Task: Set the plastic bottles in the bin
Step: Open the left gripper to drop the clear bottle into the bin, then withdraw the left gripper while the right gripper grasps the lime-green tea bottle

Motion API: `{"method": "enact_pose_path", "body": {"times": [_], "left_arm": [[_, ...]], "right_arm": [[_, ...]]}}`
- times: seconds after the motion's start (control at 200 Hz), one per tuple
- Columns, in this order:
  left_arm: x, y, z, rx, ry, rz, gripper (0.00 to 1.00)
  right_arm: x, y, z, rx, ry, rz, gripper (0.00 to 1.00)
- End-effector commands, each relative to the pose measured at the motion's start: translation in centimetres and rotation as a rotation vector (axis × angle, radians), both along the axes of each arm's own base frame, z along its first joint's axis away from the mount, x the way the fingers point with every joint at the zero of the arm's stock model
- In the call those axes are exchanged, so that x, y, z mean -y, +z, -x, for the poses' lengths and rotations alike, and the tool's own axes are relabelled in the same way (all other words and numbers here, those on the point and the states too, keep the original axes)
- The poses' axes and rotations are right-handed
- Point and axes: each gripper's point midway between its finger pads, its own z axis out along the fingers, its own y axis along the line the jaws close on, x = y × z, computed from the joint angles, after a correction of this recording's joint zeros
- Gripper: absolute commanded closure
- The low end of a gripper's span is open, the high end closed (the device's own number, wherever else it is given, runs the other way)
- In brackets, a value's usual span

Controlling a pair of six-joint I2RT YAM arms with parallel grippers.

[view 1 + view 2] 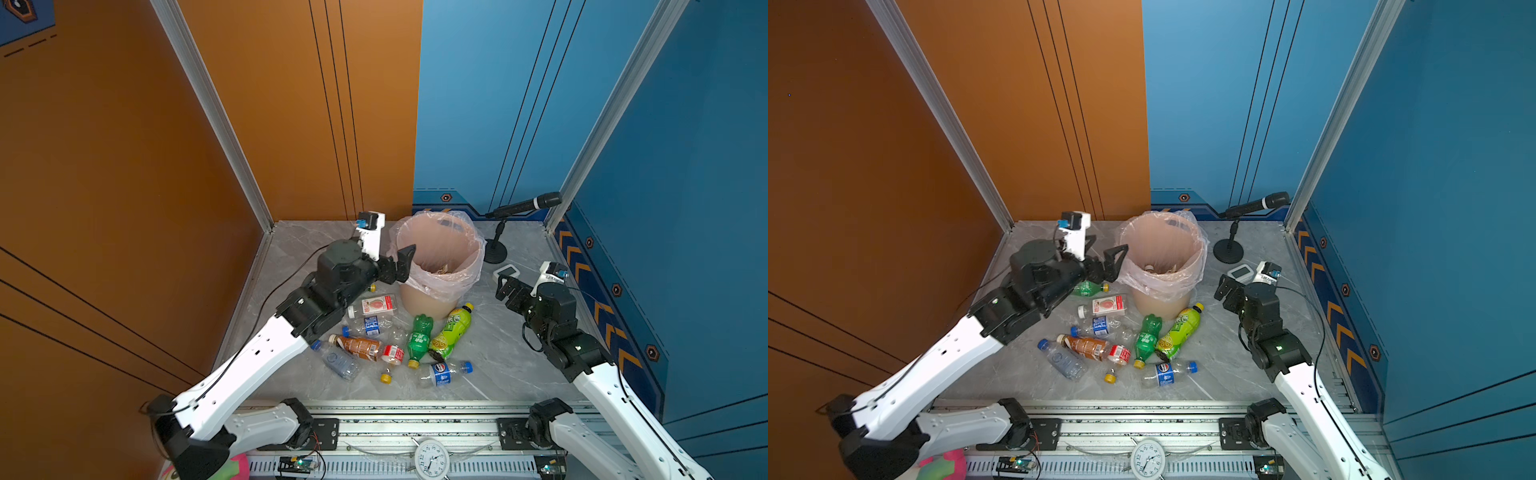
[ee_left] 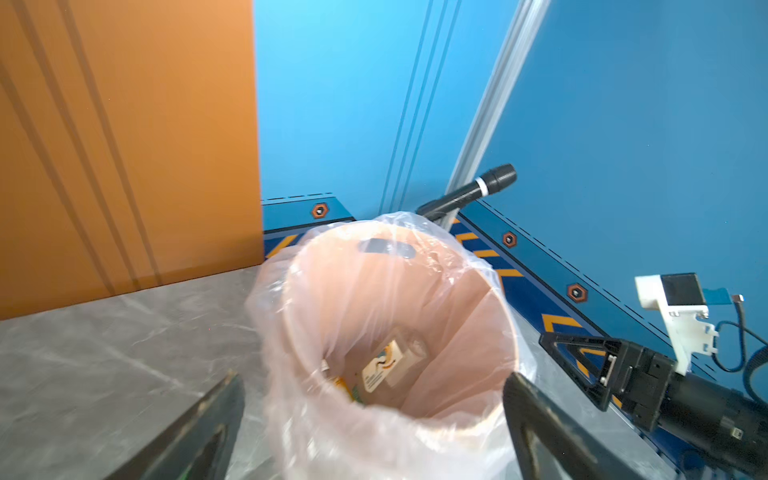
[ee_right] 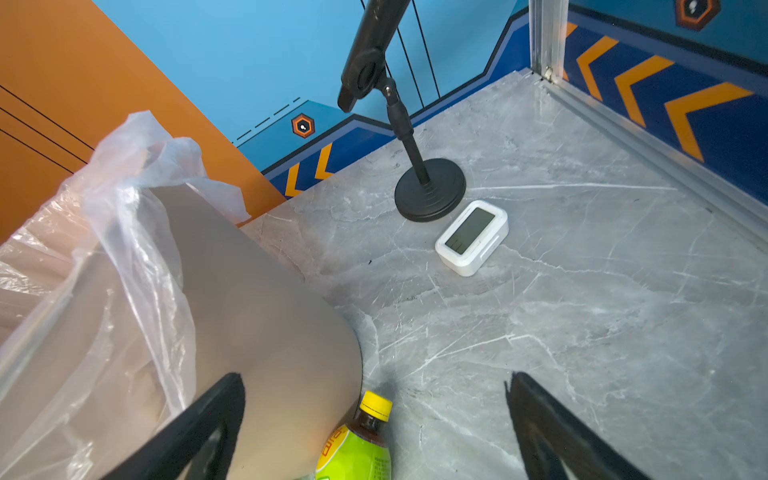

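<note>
The bin (image 1: 424,301) stands upright at the back of the grey marble table (image 1: 507,357), with its thin bag folded over the rim. In the left wrist view a labelled bottle (image 2: 386,365) lies at its bottom.

My left pincer (image 1: 1108,247) hangs at the rim on my left side, jaws wide, holding nothing. My right pincer (image 1: 503,287) hovers off the bin's other side, also wide and empty.

The other bottles lie flat in front of the bin.
- The yellow-green bottle (image 1: 451,332) runs diagonally, with its yellow cap just beside the bin's foot.
- The green bottle (image 1: 419,338) next to it runs back to front, cap toward the near rail.
- The brown bottle (image 1: 359,345) points its pale cap to my left.
- The blue-labelled clear bottle (image 1: 444,372) points its blue cap to my right.
</note>
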Motion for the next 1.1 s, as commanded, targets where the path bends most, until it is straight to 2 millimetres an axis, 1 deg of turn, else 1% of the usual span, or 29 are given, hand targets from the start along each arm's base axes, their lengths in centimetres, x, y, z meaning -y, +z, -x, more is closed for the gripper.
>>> {"method": "enact_pose_path", "body": {"times": [0.0, 0.005, 0.015, 0.04, 0.055, 0.08, 0.145, 0.19, 0.23, 0.32, 0.411, 0.461, 0.626, 0.821, 0.896, 0.906, 0.926, 1.096], "left_arm": [[-6.1, -7.2, 0.1, -0.09, 0.273, -0.023, 0.02], [-6.5, -7.1, 0.1, -0.09, 0.288, -0.016, 0.02], [-7.1, -8.1, 0.3, -0.109, 0.307, -0.019, 0.02], [-8.3, -9.8, 0.8, -0.148, 0.341, -0.013, 0.03], [-9.2, -11.5, 1.2, -0.191, 0.365, -0.027, 0.02], [-10.2, -13.3, 1.8, -0.233, 0.387, -0.024, 0.02], [-12.4, -16.9, 3.2, -0.317, 0.437, 0.003, 0.02], [-13.5, -18.1, 4.1, -0.342, 0.464, 0.035, 0.02], [-14.2, -18.8, 4.6, -0.351, 0.477, 0.064, 0.02], [-15.4, -19.1, 5.3, -0.345, 0.502, 0.116, 0.02], [-16.2, -19.3, 5.6, -0.343, 0.525, 0.127, 0.02], [-16.4, -19.3, 5.7, -0.347, 0.529, 0.123, 0.02], [-16.4, -20.2, 5.6, -0.383, 0.529, 0.106, 0.02], [-16.6, -20.6, 5.6, -0.403, 0.534, 0.11, 0.02], [-16.6, -20.9, 5.7, -0.412, 0.533, 0.11, 0.02], [-16.6, -21.0, 5.7, -0.413, 0.533, 0.111, 0.02], [-16.7, -20.9, 5.7, -0.413, 0.535, 0.111, 0.02], [-17.3, -21.3, 6.0, -0.425, 0.554, 0.113, 0.03]], "right_arm": [[-0.5, -2.7, 0.5, -0.082, 0.008, -0.054, 0.0], [-0.6, -2.8, 0.5, -0.084, 0.009, -0.057, 0.0], [-0.6, -3.1, 0.6, -0.09, 0.01, -0.06, 0.0], [-0.7, -3.6, 0.7, -0.104, 0.008, -0.071, 0.0], [-0.8, -3.9, 0.7, -0.112, 0.009, -0.079, 0.0], [-1.1, -4.5, 0.8, -0.128, 0.011, -0.094, 0.0], [-1.8, -6.1, 1.1, -0.165, 0.02, -0.126, 0.01], [-2.4, -7.1, 1.3, -0.189, 0.029, -0.142, 0.01], [-3.0, -8.0, 1.5, -0.21, 0.036, -0.151, 0.01], [-4.6, -9.6, 2.0, -0.244, 0.056, -0.16, 0.01], [-6.3, -10.6, 2.4, -0.263, 0.071, -0.164, 0.01], [-7.2, -10.9, 2.5, -0.265, 0.082, -0.163, 0.01], [-9.4, -11.9, 2.8, -0.285, 0.094, -0.179, 0.01], [-11.0, -13.5, 3.0, -0.312, 0.088, -0.205, 0.01], [-10.9, -14.1, 2.9, -0.32, 0.063, -0.216, 0.01], [-11.5, -14.2, 3.2, -0.326, 0.081, -0.212, 0.01], [-11.8, -14.4, 3.4, -0.328, 0.085, -0.215, 0.01], [-12.1, -15.6, 3.4, -0.349, 0.053, -0.217, 0.02]]}}
